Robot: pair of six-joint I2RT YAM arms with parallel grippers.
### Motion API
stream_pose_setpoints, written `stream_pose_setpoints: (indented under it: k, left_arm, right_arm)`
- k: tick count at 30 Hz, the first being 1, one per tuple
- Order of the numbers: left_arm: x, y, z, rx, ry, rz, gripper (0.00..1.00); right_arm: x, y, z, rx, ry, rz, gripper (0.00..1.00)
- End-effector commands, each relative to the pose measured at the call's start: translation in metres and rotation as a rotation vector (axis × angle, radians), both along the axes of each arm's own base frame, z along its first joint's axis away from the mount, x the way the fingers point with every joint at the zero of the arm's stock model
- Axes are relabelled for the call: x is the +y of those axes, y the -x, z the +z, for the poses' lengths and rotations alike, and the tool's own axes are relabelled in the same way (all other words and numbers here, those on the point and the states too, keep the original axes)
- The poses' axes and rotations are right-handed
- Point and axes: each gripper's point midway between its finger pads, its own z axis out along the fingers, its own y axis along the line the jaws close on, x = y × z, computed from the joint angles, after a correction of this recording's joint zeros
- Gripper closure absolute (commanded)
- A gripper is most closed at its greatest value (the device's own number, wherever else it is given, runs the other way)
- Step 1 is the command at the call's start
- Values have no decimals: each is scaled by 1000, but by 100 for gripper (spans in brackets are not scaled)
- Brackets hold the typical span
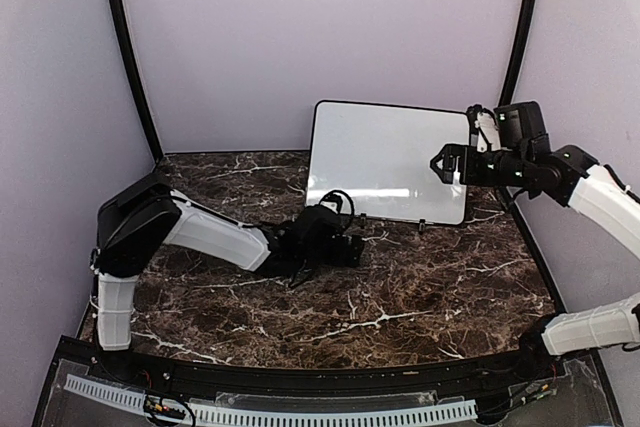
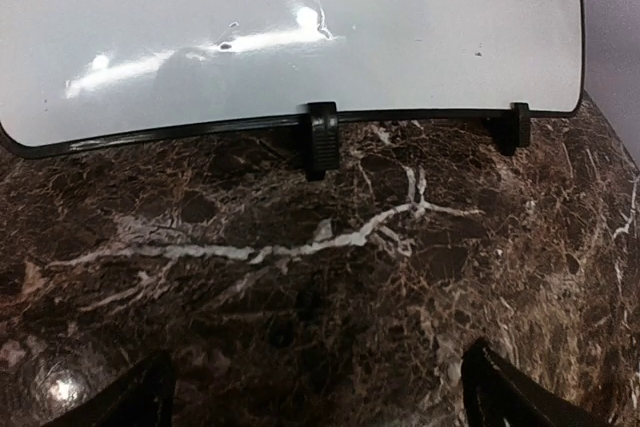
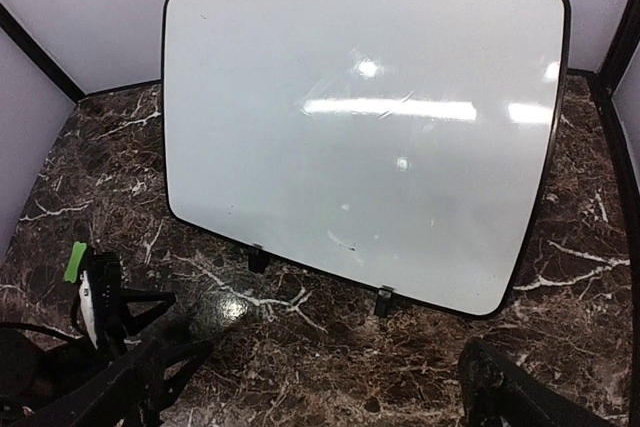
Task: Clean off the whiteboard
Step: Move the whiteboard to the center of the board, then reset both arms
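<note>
On the left side of the dark marble table (image 1: 430, 292), the left arm (image 1: 200, 232) lay stretched low across the top toward the middle. The left gripper (image 1: 332, 245) sat close over the stone, just in front of the lower left corner of the whiteboard (image 1: 388, 162). Whether it touched the table could not be told. In the left wrist view its two fingertips (image 2: 135, 402) were spread wide, with only bare marble between them and nothing held.

Past them the whiteboard stood toward the back of the table, about the middle and a little to the right. It rested on two small black feet (image 2: 321, 137) and tilted back toward the pale rear wall (image 1: 320, 27). Its face was white inside a thin black frame, with streaks of glare and a few faint specks. No words could be read on it.

Farther right, the right gripper (image 1: 447, 164) hung high above the table, and in the top view it overlapped the board's right edge. The right wrist view took in the whole board, so the gripper was apart from it. Its fingers (image 3: 510, 392) were likewise spread, with nothing between them. The right arm (image 1: 600, 197) rose from the near right corner of the table along the right wall.
</note>
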Motion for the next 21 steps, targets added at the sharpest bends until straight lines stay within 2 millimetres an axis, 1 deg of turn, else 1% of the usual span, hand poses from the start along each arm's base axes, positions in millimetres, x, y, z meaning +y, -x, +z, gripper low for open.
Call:
stream_pose_setpoints:
  k: [1,2,3,4,5,6,7,8,9,10,11,12,13,14,16,17,18,19,20,21]
  left_arm:
    - [36,19,82,-27,94,-39,1]
    - [57,21,72,2,71,-25,1]
    - [68,23,102,-29,120,-23,1]
    - [89,25,92,-8,94,-10,1]
    - [102,27,119,-50,124,-3,1]
    - [123,28,113,-44,87,24,1]
    - [136,30,135,-91,95,29,1]
    - [156,29,131,-92,47,71,1]
    - [169,32,151,-135,51,85,1]
    - [187,33,148,-136,3,124,1]
    - [199,36,166,-177,8,136,1]
    - [213,37,165,-183,-23,167,1]
    - [222,40,181,-220,-3,178,1]
    - [234,43,176,-211,-38,204,1]
    - [254,50,190,-230,-13,244,1]
    - [261,52,186,-219,-25,257,1]
    - [267,55,192,-229,-8,266,1]
    - [273,57,188,-220,-19,271,1]
    - [277,60,192,-228,-13,273,1]
    - [282,61,188,-222,-25,279,1]
  right_arm:
    - [5,3,19,-105,-44,56,1]
    - [4,5,18,-112,-45,57,1]
    - [3,7,18,-122,-47,59,1]
    - [2,10,19,-136,-51,60,1]
    - [1,13,20,-148,-54,62,1]
    - [-1,15,21,-162,-58,63,1]
    - [-1,17,23,-176,-65,65,1]
    - [-2,19,24,-188,-72,67,1]
    - [-2,20,25,-197,-77,69,1]
    - [-3,22,26,-203,-80,69,1]
    - [-4,23,25,-205,-80,66,1]
    - [-5,24,24,-208,-81,64,1]
    - [-6,25,23,-209,-82,61,1]
    - [-7,26,23,-213,-82,56,1]
    - [-11,29,22,-224,-84,48,1]
    - [-13,31,23,-236,-86,47,1]
    - [-15,34,24,-252,-85,45,1]
    - [-17,36,27,-271,-85,41,1]
    - [-19,38,29,-288,-85,37,1]
    - [-22,40,32,-307,-84,33,1]
